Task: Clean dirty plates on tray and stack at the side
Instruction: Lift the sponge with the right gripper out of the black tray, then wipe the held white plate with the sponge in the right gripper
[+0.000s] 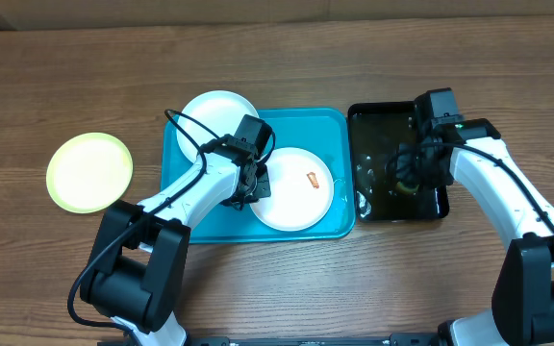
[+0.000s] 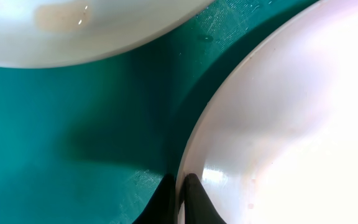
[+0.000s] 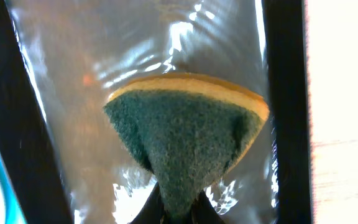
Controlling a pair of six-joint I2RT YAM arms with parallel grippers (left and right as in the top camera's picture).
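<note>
**A:** Overhead first. Where are the plates?

**B:** Two lie on the tray. A white plate sits at its far left corner, lapping over the rim. A smeared plate, marked with orange, is toward the near right corner. A yellow-green plate sits alone on the tabletop near the left edge, well apart from the tray.

**A:** And the arms?

**B:** The left gripper is at the smeared plate's left rim. The right gripper is down in the black basin, just beside the tray's right edge.

**A:** Left wrist view?

**B:** The fingers are pinched tight on the thin rim of the smeared plate. The white plate at the top of that view shows a pale brown stain.

**A:** Right wrist?

**B:** Its jaws are closed on a sponge, with the green scouring face toward the camera and a yellow layer behind. It is over the basin's wet floor.

**A:** How will the plate handle?

**B:** I'd judge it stiff, smooth and light. It is likely slippery once wet, and it may chip if dropped. The rim is the only place to take hold, and a pinch there could let the plate pivot. The sponge is soft and will squash.
</note>
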